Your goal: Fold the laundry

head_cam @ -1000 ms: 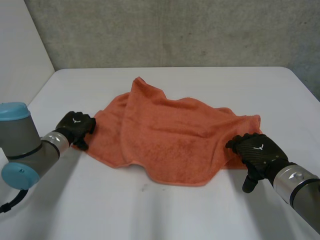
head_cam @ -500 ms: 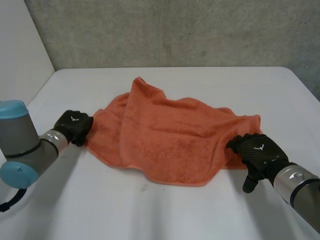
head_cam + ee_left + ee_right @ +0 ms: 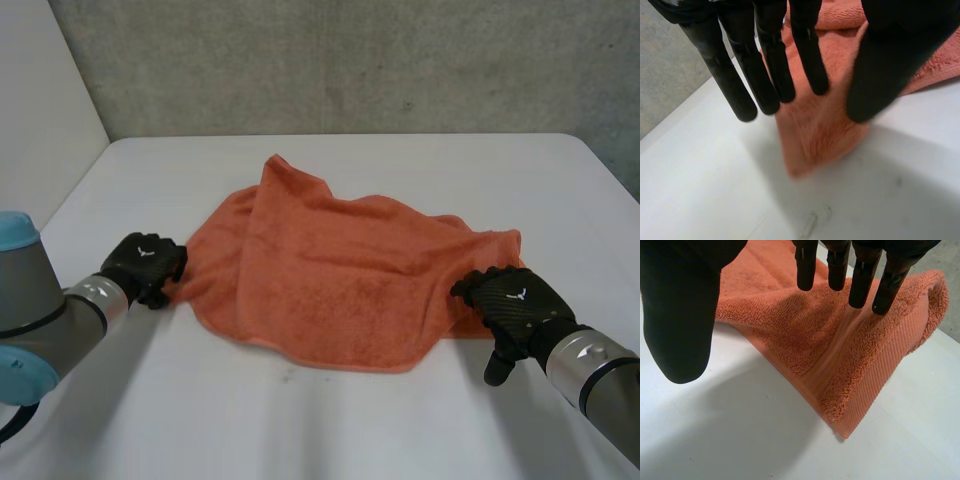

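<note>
Towel (image 3: 340, 280): orange, rumpled on the white table (image 3: 400, 420).
Left hand (image 3: 145, 266): at the left corner, fingers (image 3: 772, 60) straight, seemingly not gripping.
Right hand (image 3: 515, 305): fingers (image 3: 862, 285) straight on the right corner.

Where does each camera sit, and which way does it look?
Head view: between and behind the arms, looking down on the table and orange towel; left hand and right hand show.
Left wrist view: on that wrist, looking along its fingers toward a towel corner.
Right wrist view: likewise, fingers above another corner.
Shared: the towel.
</note>
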You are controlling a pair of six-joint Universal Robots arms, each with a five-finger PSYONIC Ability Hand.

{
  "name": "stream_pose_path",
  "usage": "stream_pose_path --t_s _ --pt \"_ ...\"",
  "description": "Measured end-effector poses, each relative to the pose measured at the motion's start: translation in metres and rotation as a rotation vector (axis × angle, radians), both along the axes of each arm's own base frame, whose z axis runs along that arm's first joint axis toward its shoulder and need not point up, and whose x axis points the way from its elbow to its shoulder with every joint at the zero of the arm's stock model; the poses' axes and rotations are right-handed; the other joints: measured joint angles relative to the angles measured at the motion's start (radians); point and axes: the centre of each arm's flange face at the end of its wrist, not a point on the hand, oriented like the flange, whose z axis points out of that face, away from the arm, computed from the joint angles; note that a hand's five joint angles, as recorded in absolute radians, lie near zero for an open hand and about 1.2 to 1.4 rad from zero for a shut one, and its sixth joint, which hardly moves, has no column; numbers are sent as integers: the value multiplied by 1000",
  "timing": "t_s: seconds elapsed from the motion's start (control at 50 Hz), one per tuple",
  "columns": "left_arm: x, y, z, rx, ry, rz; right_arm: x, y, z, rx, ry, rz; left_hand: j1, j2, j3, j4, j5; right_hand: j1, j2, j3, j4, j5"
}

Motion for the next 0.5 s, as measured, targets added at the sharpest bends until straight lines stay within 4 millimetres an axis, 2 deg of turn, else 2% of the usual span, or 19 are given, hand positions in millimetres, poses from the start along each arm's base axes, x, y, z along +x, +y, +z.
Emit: stream_pose_path --t_s 0.02,0.06,0.34,0.5 --pt "0 0 -1 2 -1 0 0 0 0 0 0 0 -273 -224 -214 -235 -248 0 0 0 0 0" --pt "1 1 -1 2 -3 0 0 0 0 0 0 0 -306 -272 -268 -291 -310 0 0 0 0 0" --pt "6 -3 2 -8 -5 17 0 0 0 2 1 0 -306 -290 -280 -304 -324 0 0 0 0 0" --pt "5 -11 -12 -15 -4 15 0 1 -1 4 1 -1 -292 -280 -272 -295 -315 0 0 0 0 0"
